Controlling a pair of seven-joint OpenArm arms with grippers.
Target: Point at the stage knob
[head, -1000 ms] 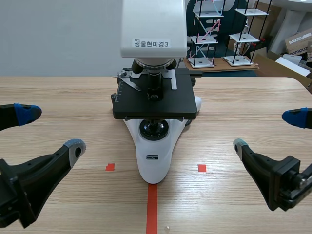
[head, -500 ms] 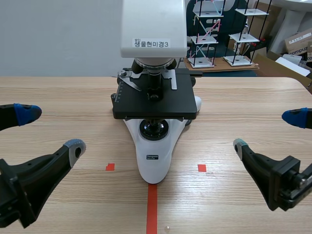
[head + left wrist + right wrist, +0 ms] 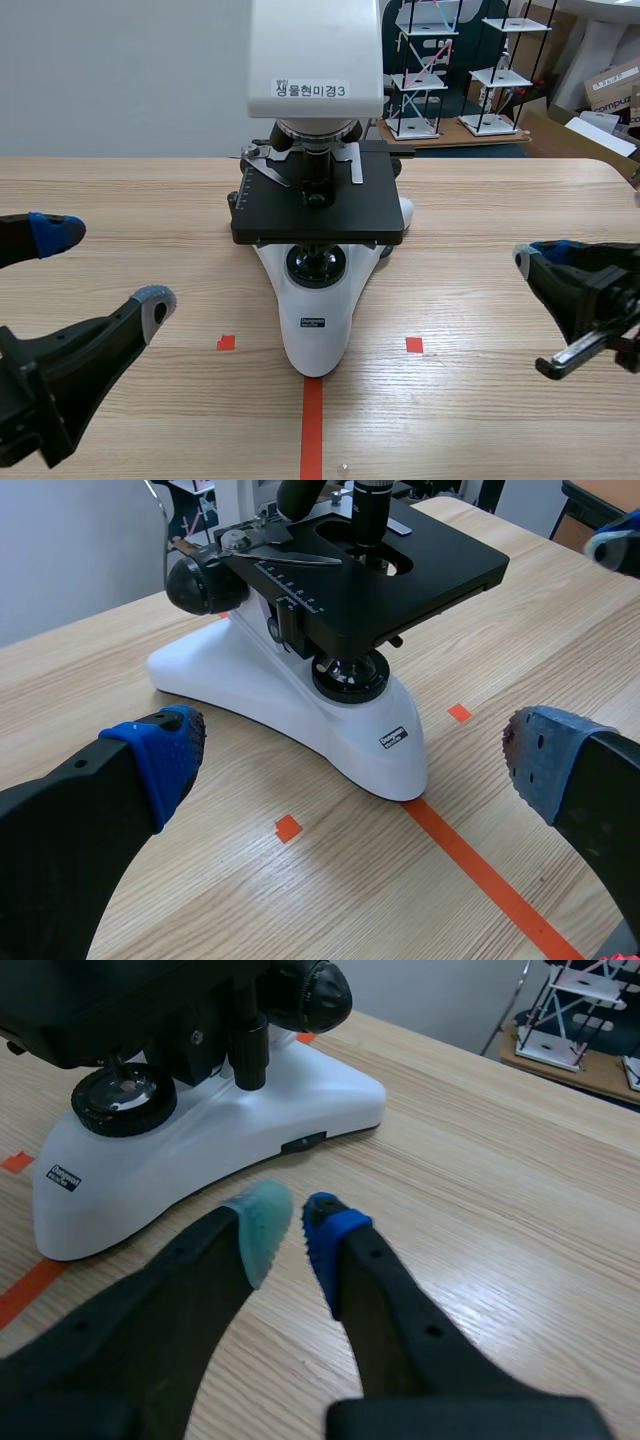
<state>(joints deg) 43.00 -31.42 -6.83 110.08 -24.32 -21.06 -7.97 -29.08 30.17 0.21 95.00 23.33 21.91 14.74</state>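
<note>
Right wrist view: right tool (image 3: 290, 1222) nearly closed, empty. Stage knob (image 3: 248, 1055) looks small and rigid; a light touch should suffice, no grasp. Left tool (image 3: 105, 265) is wide open, empty.

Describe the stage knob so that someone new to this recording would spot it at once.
The white microscope has a flat black stage. The stage knob hangs down under that stage on the right arm's side. It is a slim upright black stem, unlike the big round focus knob beside it on the body.
</note>
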